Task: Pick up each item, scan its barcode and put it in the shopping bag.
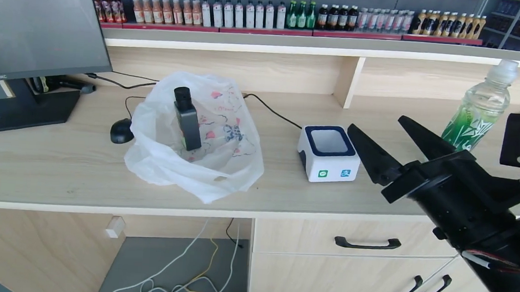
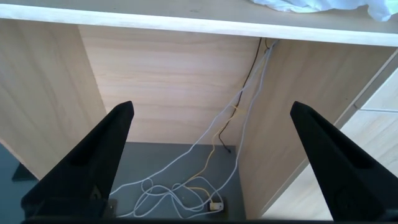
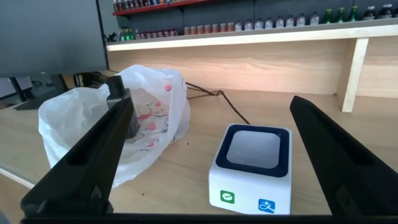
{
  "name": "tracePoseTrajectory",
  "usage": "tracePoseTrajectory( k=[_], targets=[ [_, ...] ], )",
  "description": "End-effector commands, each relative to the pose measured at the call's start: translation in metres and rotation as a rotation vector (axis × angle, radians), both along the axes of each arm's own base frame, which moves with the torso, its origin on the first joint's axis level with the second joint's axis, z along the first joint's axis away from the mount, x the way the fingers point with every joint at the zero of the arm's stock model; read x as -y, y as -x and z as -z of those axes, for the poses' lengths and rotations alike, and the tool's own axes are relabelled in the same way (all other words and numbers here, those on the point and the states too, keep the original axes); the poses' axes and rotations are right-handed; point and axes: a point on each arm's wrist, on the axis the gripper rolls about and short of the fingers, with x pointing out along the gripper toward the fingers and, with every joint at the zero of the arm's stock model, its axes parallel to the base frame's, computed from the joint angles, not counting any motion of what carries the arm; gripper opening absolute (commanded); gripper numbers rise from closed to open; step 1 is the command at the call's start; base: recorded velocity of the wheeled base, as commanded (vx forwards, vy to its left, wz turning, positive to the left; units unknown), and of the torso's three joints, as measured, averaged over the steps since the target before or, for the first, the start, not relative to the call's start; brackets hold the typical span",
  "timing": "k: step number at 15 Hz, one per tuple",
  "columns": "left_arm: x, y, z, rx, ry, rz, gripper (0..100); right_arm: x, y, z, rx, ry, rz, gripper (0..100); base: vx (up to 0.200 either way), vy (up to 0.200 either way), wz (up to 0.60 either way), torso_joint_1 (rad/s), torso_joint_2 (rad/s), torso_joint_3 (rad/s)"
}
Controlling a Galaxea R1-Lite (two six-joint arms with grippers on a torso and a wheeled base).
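Right gripper: opened wide, nothing held; kept just beside the scanner
Left gripper: opened wide, nothing held; kept below the counter
Bottle: stood upright on the counter, near the right gripper
Shopping bag: left open on the counter; a dark item is stood inside

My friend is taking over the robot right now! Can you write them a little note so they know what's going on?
Left gripper: open, empty, low below the counter edge.
Right gripper: open, empty, over the counter beside the scanner.
Done: a dark item stands in the shopping bag.
To do: the green bottle, upright on the counter's right side, needs picking up, scanning and bagging.
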Motion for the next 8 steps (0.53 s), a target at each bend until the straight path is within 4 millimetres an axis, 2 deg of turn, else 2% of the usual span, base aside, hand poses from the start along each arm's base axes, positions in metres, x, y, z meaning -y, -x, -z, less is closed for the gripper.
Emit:
tracePoseTrajectory(
  k=[1, 8],
  targets=[
    [0.0, 0.0, 0.0, 0.001, 0.0, 0.0, 100, 0.0013, 0.0015, -0.0027, 0.01, -0.007, 0.0, 100, 0.0, -0.2, 0.0, 0.007, -0.01, 0.002],
    [0.0, 0.0, 0.0, 0.001, 0.003, 0.0, 100, 0.0002, 0.0, -0.0027, 0.01, -0.006, 0.001, 100, 0.0, -0.2, 0.0, 0.003, 0.0, 0.003]
  ],
)
